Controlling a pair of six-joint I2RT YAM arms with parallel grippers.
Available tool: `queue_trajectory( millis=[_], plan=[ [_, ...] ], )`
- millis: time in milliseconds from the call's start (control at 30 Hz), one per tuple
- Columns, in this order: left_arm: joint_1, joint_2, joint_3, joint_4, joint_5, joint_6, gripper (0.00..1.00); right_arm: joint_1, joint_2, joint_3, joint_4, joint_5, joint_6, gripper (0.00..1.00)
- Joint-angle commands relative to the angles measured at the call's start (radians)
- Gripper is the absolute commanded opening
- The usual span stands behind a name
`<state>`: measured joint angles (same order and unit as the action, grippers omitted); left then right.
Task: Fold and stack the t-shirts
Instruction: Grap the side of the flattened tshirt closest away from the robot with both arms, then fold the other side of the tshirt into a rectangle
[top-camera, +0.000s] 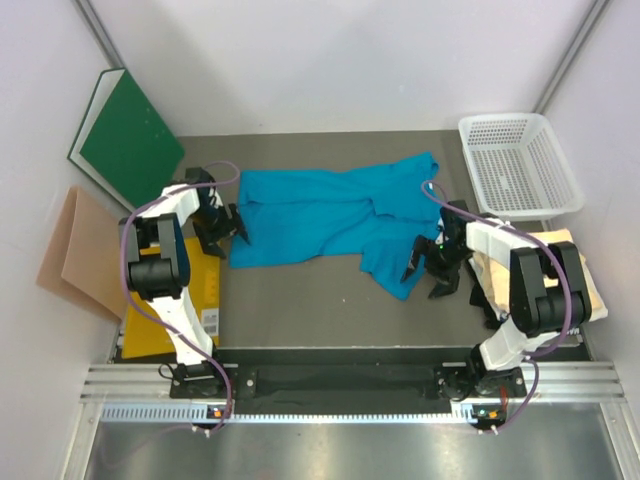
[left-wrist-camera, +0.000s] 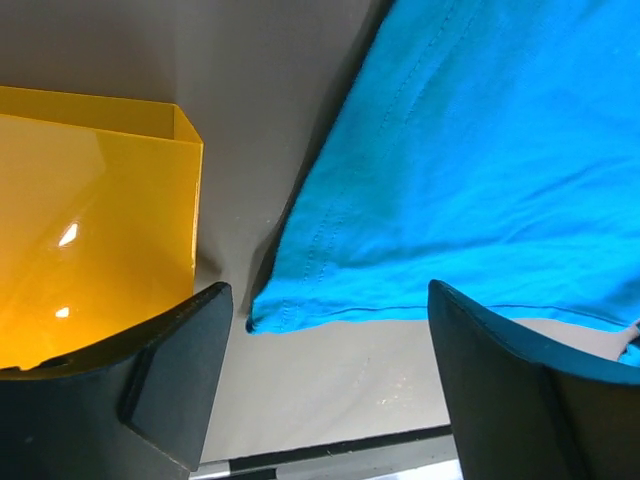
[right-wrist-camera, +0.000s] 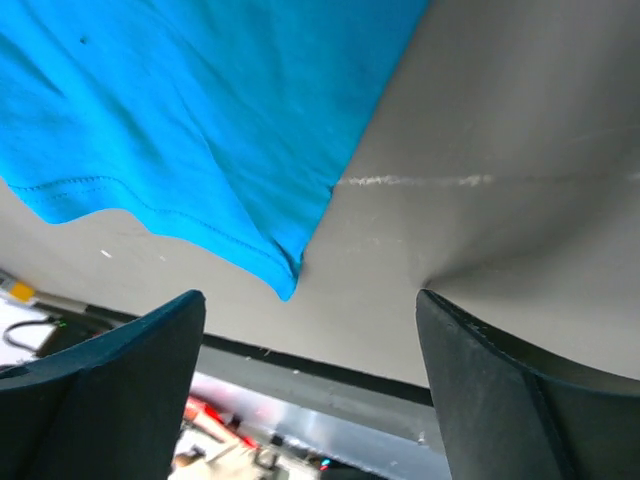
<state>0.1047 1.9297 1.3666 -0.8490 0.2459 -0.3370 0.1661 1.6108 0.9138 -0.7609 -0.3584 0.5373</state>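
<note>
The left hand (top-camera: 229, 239) and right hand (top-camera: 426, 275) hovered released over near corners of the blue t-shirt (top-camera: 320, 215), apparently lined up to pinch.

Two t-shirts (top-camera: 320, 215), one basket (top-camera: 505, 117), one green board (top-camera: 135, 140), one paper sheet (top-camera: 75, 250), one envelope (top-camera: 150, 325).

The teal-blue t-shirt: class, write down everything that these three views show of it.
The teal-blue t-shirt is soft, bright cloth with double-stitched hems. It lies unfolded and rumpled on the grey table, stretched left to right, with creases and an overlapping fold near its right end. One hem corner lies between the open fingers of the left gripper, and a pointed corner lies between those of the right gripper. Neither gripper grips it.
</note>
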Motion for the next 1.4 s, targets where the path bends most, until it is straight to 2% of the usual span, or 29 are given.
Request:
queue_trajectory(
  millis=[0, 100, 200, 233, 300, 333, 400, 433, 467, 500, 533, 767, 900, 1167, 1367],
  plan=[
    [-0.020, -0.047, -0.032, 0.019, -0.066, 0.018, 0.82, 0.006, 0.006, -0.010, 0.078, -0.076, 0.069, 0.83],
    [-0.036, -0.043, -0.060, 0.031, -0.095, 0.016, 0.79, 0.021, 0.066, 0.000, 0.094, -0.097, 0.078, 0.80],
    [-0.043, -0.032, -0.081, 0.045, -0.100, 0.007, 0.62, 0.056, 0.115, 0.022, 0.136, -0.097, 0.092, 0.75],
    [-0.043, -0.029, -0.083, 0.044, -0.102, 0.004, 0.54, 0.064, 0.132, 0.046, 0.133, -0.100, 0.086, 0.72],
    [-0.048, -0.017, -0.086, 0.041, -0.118, -0.011, 0.45, 0.084, 0.188, 0.072, 0.121, -0.117, 0.076, 0.67],
    [-0.049, -0.012, -0.086, 0.042, -0.126, -0.017, 0.43, 0.087, 0.207, 0.091, 0.114, -0.126, 0.064, 0.55],
    [-0.053, -0.003, -0.089, 0.042, -0.138, -0.028, 0.23, 0.102, 0.248, 0.102, 0.104, -0.155, 0.056, 0.35],
    [-0.054, 0.002, -0.084, 0.039, -0.138, -0.031, 0.10, 0.104, 0.256, 0.106, 0.101, -0.168, 0.049, 0.16],
    [-0.054, 0.009, -0.077, 0.027, -0.142, -0.036, 0.00, 0.105, 0.261, 0.106, 0.098, -0.184, 0.047, 0.09],
    [-0.056, 0.008, -0.072, 0.019, -0.149, -0.036, 0.00, 0.104, 0.250, 0.108, 0.092, -0.188, 0.047, 0.07],
    [-0.056, 0.005, -0.067, 0.015, -0.154, -0.036, 0.00, 0.104, 0.238, 0.109, 0.091, -0.188, 0.050, 0.00],
    [-0.056, -0.089, 0.009, -0.051, -0.168, -0.020, 0.00, 0.090, 0.083, 0.177, 0.003, -0.217, 0.050, 0.00],
    [-0.056, -0.120, 0.069, -0.076, -0.165, -0.027, 0.00, 0.055, 0.063, 0.294, -0.037, -0.251, 0.044, 0.00],
    [-0.054, -0.072, 0.204, -0.076, -0.128, -0.051, 0.00, -0.019, 0.171, 0.543, -0.058, -0.274, 0.000, 0.00],
    [-0.054, 0.026, 0.340, -0.070, -0.074, -0.066, 0.00, -0.080, 0.271, 0.667, -0.019, -0.303, -0.043, 0.00]
  ],
)
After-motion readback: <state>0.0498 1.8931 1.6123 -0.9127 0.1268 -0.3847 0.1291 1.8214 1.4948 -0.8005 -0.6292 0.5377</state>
